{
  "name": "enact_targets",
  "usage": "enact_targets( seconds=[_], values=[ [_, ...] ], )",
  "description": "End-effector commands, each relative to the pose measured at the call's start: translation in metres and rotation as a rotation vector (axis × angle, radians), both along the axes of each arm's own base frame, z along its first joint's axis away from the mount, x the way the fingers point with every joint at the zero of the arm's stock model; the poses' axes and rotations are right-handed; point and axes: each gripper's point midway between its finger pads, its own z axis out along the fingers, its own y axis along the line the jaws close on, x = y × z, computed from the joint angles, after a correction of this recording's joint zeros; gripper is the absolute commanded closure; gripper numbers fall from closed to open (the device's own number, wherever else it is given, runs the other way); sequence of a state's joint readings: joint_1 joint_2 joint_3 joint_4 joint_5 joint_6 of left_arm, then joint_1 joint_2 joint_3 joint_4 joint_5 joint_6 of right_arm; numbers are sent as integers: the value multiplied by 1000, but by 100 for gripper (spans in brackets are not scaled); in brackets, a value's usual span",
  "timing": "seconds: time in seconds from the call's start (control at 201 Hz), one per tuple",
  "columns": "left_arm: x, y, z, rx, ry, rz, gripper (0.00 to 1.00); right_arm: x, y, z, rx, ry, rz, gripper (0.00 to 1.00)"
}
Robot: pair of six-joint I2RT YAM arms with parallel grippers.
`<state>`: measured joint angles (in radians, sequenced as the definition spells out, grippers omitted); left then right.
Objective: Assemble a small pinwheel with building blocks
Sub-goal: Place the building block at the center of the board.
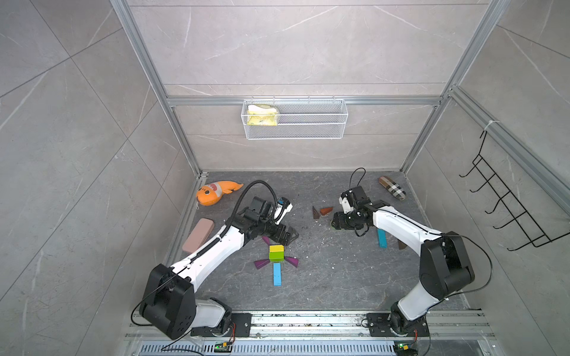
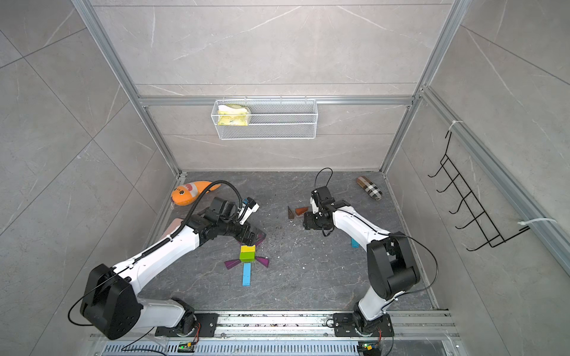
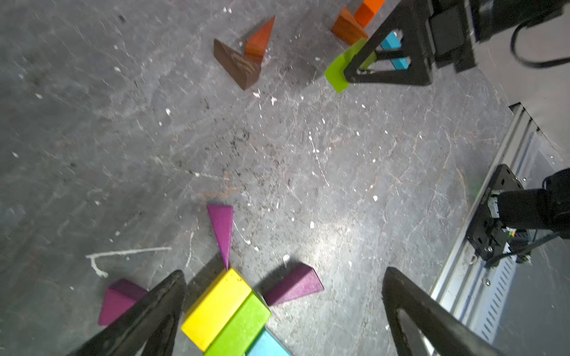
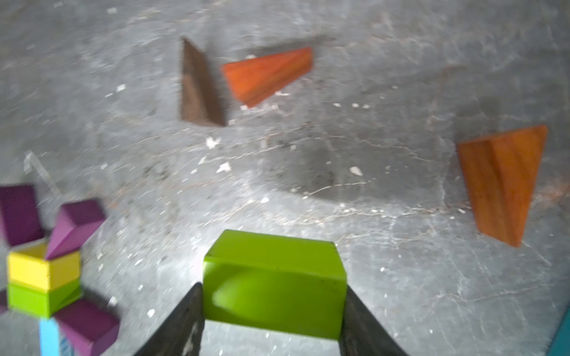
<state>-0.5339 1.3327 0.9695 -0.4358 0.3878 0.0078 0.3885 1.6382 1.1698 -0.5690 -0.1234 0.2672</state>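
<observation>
Top views: shows yellow brick [image 1: 276, 248] touching green brick [image 1: 276, 256] on floor [image 1: 324, 277], blue bar [image 1: 277, 274] running from the green one toward the robot's base, purple wedges [image 1: 261, 264] fanned around them. Puts left gripper [image 1: 291, 239] just behind that cluster, spread wide, empty. Puts right gripper [image 1: 335, 224] well apart on the right, near brown wedge [image 1: 315, 212] and orange wedge [image 1: 326, 210]; grip unclear from above. Shows second blue bar [image 1: 382, 238] partly under the right arm [image 1: 401, 225], plush fish [image 1: 216, 192] and pink case [image 1: 198, 235] off left.

Left wrist: shows fingers [image 3: 160, 308] of left gripper wide apart, yellow and green bricks between them, nothing pinched. Shows three purple wedges around the bricks. Catches right gripper across the floor pinching loose green brick [image 3: 337, 72], second orange wedge [image 3: 348, 29] and orange brick [image 3: 368, 10] just behind it.

Right wrist: blurred. Shows right gripper pressed against both ends of the loose green brick, brick filling the gap. Brick is lifted off the floor. Shows brown and orange wedges beyond, cluster farther off.
</observation>
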Motion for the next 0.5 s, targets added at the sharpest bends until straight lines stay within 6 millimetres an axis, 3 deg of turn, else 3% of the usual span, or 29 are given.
enact_targets(
  seconds=[0.0, 0.204, 0.493],
  values=[
    [-12, 1, 12, -53, -4, -10, 0, -27, 8, -8, -67, 50, 75, 49],
    [-25, 7, 7, -28, -1, -42, 0, -51, 22, -30, -125, 75, 29, 49],
    [-21, 13, 4, 6, -29, -25, 0, -74, 11, -54, -208, 117, -46, 49]
  ],
)
